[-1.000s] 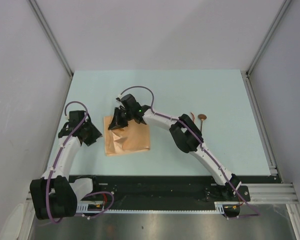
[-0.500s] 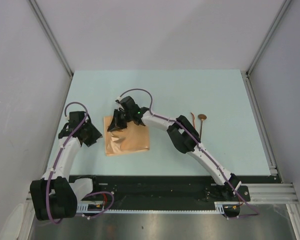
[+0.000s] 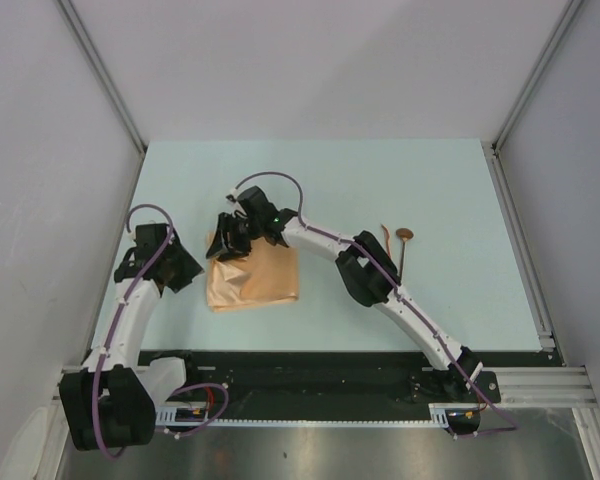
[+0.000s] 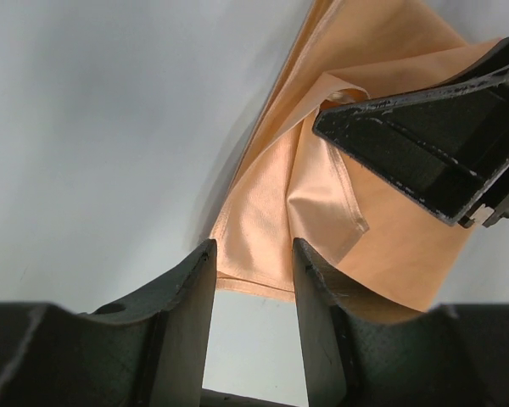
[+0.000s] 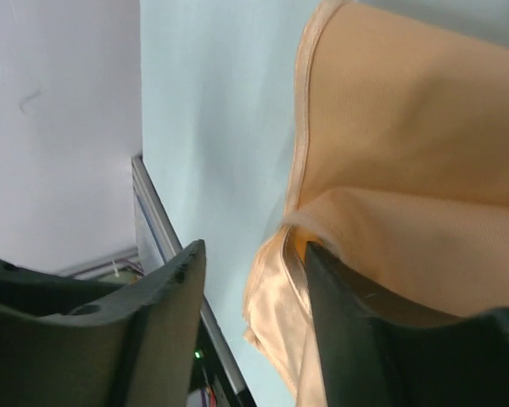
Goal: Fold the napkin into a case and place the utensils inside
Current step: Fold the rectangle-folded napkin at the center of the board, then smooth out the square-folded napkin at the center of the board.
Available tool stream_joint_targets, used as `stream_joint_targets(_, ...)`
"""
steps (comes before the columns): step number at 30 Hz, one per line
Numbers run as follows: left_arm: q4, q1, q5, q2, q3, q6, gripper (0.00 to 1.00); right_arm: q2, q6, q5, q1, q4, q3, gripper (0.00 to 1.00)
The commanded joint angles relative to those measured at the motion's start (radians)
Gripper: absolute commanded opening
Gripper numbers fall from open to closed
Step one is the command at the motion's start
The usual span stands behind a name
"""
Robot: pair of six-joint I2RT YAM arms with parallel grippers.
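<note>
The napkin (image 3: 255,280) lies rumpled on the near-left part of the desk (image 3: 330,180). The right hand (image 5: 253,246) is over its far-left corner, fingers spread, one touching a raised fold and nothing clearly pinched. The left hand (image 4: 252,244) hovers just beside the cloth's left edge, also spread and empty. Well apart to the right lie the spoon (image 3: 403,250) and the stick (image 3: 385,232). By my reading the folding is only begun: no narrow case yet, and both utensils remain to be loaded.

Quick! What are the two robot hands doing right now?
Left gripper: jaws open, holding nothing.
Right gripper: jaws open at the napkin edge, not pinching it.
</note>
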Motion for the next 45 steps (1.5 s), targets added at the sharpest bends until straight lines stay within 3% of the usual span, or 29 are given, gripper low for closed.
stream_joint_targets(1,0.058,0.009,0.074,-0.021,0.047,0.049,0.45,-0.195,-0.094,-0.051,-0.031,-0.056,-0.035,0.59)
stream_joint_targets(3,0.073,0.009,0.158,0.008,0.056,0.07,0.44,-0.24,-0.143,-0.044,-0.058,-0.14,-0.049,0.64)
stream_joint_targets(6,0.092,-0.021,0.212,0.086,0.11,0.093,0.42,-0.408,-0.223,-0.001,-0.11,-0.115,-0.272,0.7)
stream_joint_targets(7,0.086,-0.064,0.209,0.107,0.133,0.113,0.4,-0.446,-0.229,-0.002,-0.127,-0.08,-0.422,0.71)
stream_joint_targets(11,0.086,-0.141,0.166,0.178,0.208,0.102,0.36,-0.476,-0.226,-0.064,-0.175,0.071,-0.56,0.6)
stream_joint_targets(17,0.101,-0.147,0.191,0.194,0.21,0.076,0.36,-0.419,-0.22,-0.071,-0.151,0.16,-0.58,0.59)
stream_joint_targets(18,0.092,-0.147,0.183,0.18,0.209,0.078,0.36,-0.404,-0.228,-0.041,-0.146,0.16,-0.581,0.56)
stream_joint_targets(19,0.087,-0.147,0.165,0.174,0.208,0.081,0.36,-0.396,-0.24,-0.03,-0.143,0.157,-0.58,0.4)
stream_joint_targets(23,0.076,-0.147,0.149,0.135,0.199,0.089,0.36,-0.335,-0.26,-0.016,-0.134,0.14,-0.546,0.22)
stream_joint_targets(28,0.063,-0.147,0.151,0.115,0.191,0.096,0.37,-0.274,-0.282,0.013,-0.111,0.113,-0.48,0.1)
stream_joint_targets(36,0.05,-0.147,0.117,0.091,0.182,0.093,0.37,-0.191,-0.257,0.025,-0.078,0.161,-0.362,0.1)
stream_joint_targets(42,0.05,-0.146,0.021,-0.009,0.144,0.061,0.43,-0.071,-0.108,-0.01,-0.071,0.295,-0.082,0.12)
stream_joint_targets(45,0.054,-0.144,0.03,-0.006,0.153,0.072,0.49,-0.069,-0.104,0.004,-0.084,0.17,0.037,0.2)
